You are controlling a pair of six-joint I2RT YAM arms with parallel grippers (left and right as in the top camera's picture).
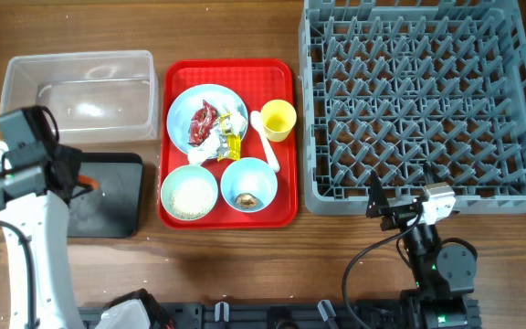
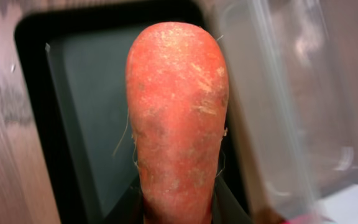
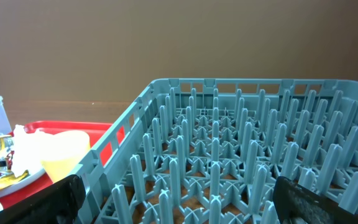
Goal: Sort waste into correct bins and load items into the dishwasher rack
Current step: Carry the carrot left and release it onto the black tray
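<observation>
Orange carrot [image 2: 176, 124] fills the left wrist view. The left gripper [image 2: 178, 214] is closed on its lower end, and only the dark finger edges show beside it. Behind the carrot is the black tray [image 2: 86, 112]. Whether the carrot touches this tray, I cannot tell.

From overhead, the grey dishwasher rack [image 1: 418, 196] takes the 2 o'clock part of the table, with nothing between its pegs. The clear tub [image 1: 78, 62] is at 10 o'clock, and the black tray lies just below it at 8 o'clock. The red serving tray [image 1: 281, 91] sits in the middle.

On the red tray, the light blue plate [image 1: 183, 110] is at 11 o'clock and carries a red wrapper [image 1: 204, 123], a yellow wrapper [image 1: 233, 137] and white tissue [image 1: 213, 146]. The pale green bowl [image 1: 165, 187] at 7 o'clock holds rice [image 1: 190, 195]. The light blue bowl [image 1: 229, 174] at 5 o'clock holds a brown lump [image 1: 246, 198]. The yellow cup [image 1: 278, 119] stands at 1 o'clock, and the white spoon [image 1: 265, 142] lies just beside it.

The right gripper [image 3: 182, 199] is at 5 o'clock, near the rack's front wall, with its fingers wide apart and nothing between them.
</observation>
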